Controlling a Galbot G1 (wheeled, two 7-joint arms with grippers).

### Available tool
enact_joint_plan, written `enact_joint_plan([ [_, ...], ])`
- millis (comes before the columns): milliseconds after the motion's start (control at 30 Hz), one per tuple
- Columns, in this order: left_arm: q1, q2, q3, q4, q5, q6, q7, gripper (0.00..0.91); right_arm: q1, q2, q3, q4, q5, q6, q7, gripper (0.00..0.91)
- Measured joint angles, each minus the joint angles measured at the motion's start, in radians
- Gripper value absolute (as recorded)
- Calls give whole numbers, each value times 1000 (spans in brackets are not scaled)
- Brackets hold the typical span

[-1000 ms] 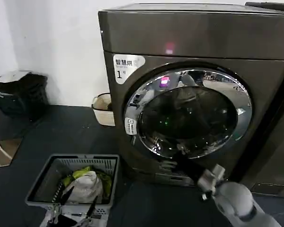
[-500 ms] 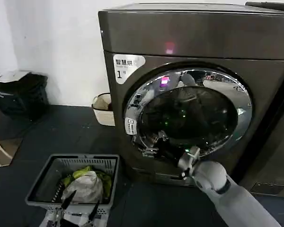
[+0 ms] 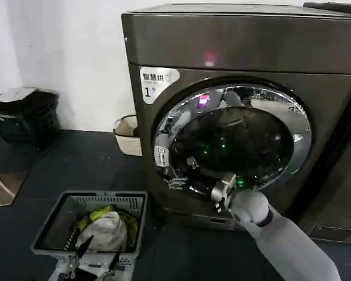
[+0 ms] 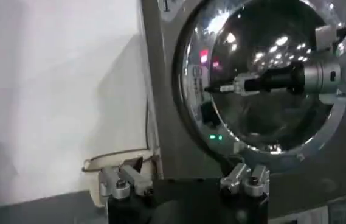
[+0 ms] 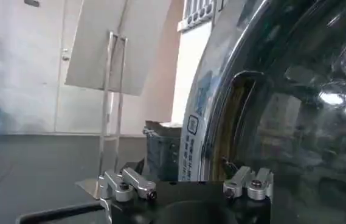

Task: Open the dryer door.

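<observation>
The dryer (image 3: 234, 47) is a dark bronze-grey machine with a white "1" sticker. Its round dryer door (image 3: 234, 140), chrome-rimmed with dark glass, sits flush against the front. My right gripper (image 3: 184, 172) is open at the door's lower left rim, one finger over the glass and one over the chrome. In the right wrist view the right gripper (image 5: 186, 181) has its fingers spread wide before the rim (image 5: 200, 115), holding nothing. My left gripper (image 3: 95, 263) hangs low over the basket's near edge. It is open and empty in the left wrist view (image 4: 183, 181), facing the door (image 4: 264, 73).
A grey laundry basket (image 3: 52, 225) with clothes stands on the dark floor in front left of the dryer. A small pale basket (image 3: 127, 136) sits against the wall beside the machine, and a black bin (image 3: 23, 117) at far left. A neighbouring dark machine (image 3: 345, 175) adjoins on the right.
My right arm has swung left, carrying its gripper at about the same height to the door's lower left rim. The door has not moved.
</observation>
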Motion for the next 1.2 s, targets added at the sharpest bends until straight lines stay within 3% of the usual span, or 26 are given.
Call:
enact_joint_plan([
  [300, -30, 34, -12, -27, -89, 81, 3, 907, -14, -39, 3, 24, 37, 5, -104, 907],
  [433, -64, 66, -33, -12, -151, 71, -6, 907, -36, -66, 17, 52, 49, -2, -172, 907],
  [800, -251, 233, -65, 156, -303, -18, 37, 907, -137, -147, 76, 154, 37, -7, -282, 907],
  [1200, -483, 439, 12, 345, -574, 14, 135, 907, -295, -240, 186, 282, 62, 8, -411, 907],
])
